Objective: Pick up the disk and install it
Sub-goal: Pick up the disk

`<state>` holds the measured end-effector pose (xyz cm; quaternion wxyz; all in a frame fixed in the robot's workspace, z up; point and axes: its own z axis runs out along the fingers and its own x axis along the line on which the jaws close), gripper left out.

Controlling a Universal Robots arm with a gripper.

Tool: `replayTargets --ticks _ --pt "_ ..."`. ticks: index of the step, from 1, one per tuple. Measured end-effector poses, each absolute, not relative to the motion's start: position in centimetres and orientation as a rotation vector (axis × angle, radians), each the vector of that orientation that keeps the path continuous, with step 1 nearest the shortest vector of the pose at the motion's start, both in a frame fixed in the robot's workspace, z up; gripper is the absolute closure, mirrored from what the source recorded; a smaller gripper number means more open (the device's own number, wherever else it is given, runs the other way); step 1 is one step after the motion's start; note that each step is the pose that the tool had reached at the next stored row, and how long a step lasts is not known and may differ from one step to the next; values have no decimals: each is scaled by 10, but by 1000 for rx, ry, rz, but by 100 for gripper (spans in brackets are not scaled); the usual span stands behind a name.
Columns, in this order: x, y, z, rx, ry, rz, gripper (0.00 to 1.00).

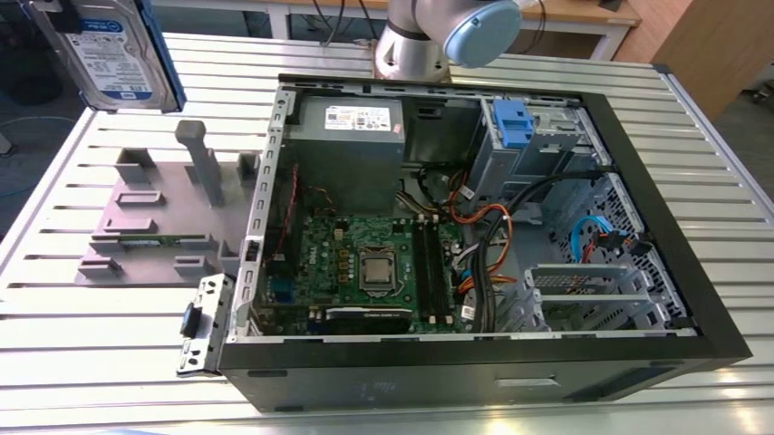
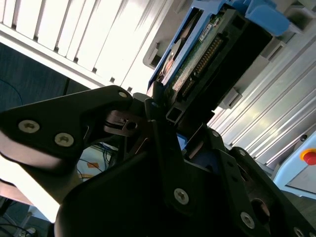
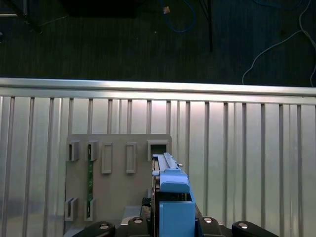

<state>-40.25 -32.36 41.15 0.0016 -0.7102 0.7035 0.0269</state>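
In the exterior view the disk point(image 1: 109, 50) is held above the grey stand point(image 1: 158, 217) near the surface's point(image 1: 72, 362) corner, apart from the open case point(image 1: 659, 181). In the second wrist view the gripper point(image 2: 163, 113) is clamped on its edge. In the first wrist view, a slip from so narrow a hold would likely drop it onto the stand.

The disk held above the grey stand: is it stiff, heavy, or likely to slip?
The disk is probably rigid: a metal body in a blue frame. Being metal, it may be heavy for its size. Its bare circuit board looks fragile, and the hand grips near one end, so it might tilt.
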Motion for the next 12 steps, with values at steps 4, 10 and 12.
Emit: replayTargets --ticks 4,10,12 --pt "-402 -324 413 -2229 2208 84 63" --pt "-402 -324 415 -2229 2208 84 63" --pt "-402 -324 416 -2229 2208 84 63"
